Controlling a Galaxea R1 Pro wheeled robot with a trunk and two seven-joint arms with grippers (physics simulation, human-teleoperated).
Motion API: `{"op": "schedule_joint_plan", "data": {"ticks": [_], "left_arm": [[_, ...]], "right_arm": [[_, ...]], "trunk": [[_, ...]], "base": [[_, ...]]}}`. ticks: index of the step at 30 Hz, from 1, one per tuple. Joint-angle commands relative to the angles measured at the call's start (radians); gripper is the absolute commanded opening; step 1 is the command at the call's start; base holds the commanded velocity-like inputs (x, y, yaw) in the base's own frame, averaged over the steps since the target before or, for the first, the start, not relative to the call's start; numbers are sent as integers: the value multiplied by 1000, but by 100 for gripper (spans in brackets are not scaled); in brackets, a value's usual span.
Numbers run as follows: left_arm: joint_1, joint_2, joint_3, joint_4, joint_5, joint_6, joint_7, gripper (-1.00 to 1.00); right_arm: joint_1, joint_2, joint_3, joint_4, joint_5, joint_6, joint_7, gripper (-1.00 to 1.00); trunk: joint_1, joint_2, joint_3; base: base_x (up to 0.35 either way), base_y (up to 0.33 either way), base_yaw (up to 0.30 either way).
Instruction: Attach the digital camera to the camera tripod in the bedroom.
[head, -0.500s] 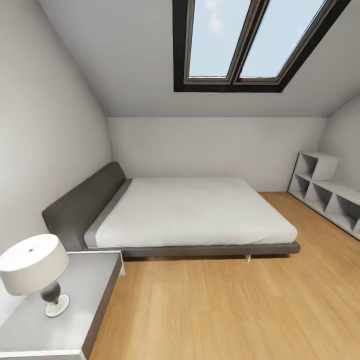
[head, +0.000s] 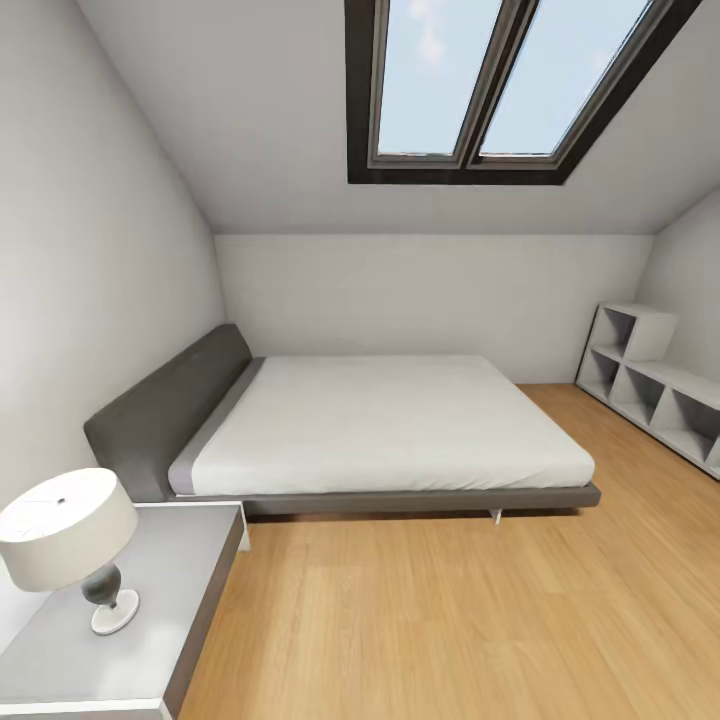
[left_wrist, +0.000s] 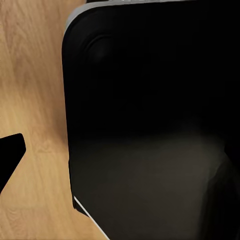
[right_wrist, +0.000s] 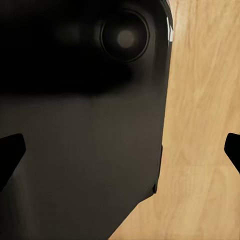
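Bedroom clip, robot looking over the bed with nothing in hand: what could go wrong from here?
1. The nightstand sits close at the head view's left; a turn might clip it and topple the lamp.
2. The shelf narrows the floor on the right.
3. Both wrist views face a dark body over floor, so the arms seem tucked; they need room to extend.

Both wrists point down, right pincer (right_wrist: 120, 150) spread wide, left pincer's state unclear.

Glossy black rounded base panel (right_wrist: 85, 125) with a round recess, black pointed pincer fingertips (right_wrist: 10, 150).
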Motion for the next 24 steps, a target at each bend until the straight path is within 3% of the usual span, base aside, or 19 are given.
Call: {"op": "schedule_joint_plan", "data": {"ticks": [1, 17, 24], "left_arm": [[1, 0, 1, -2, 0, -1, 0, 100], [0, 0, 1, -3, 1, -2, 1, 100], [0, 0, 1, -4, 1, -2, 1, 100]], "right_arm": [[0, 0, 1, 0, 1, 0, 0, 100], [0, 1, 0, 0, -3, -15, -4, 100], [0, 5, 0, 1, -6, -24, -3, 100]], "trunk": [[0, 0, -1], [0, 0, -1], [0, 0, -1]], "base": [[0, 0, 0], [0, 0, -2], [0, 0, -167]]}}
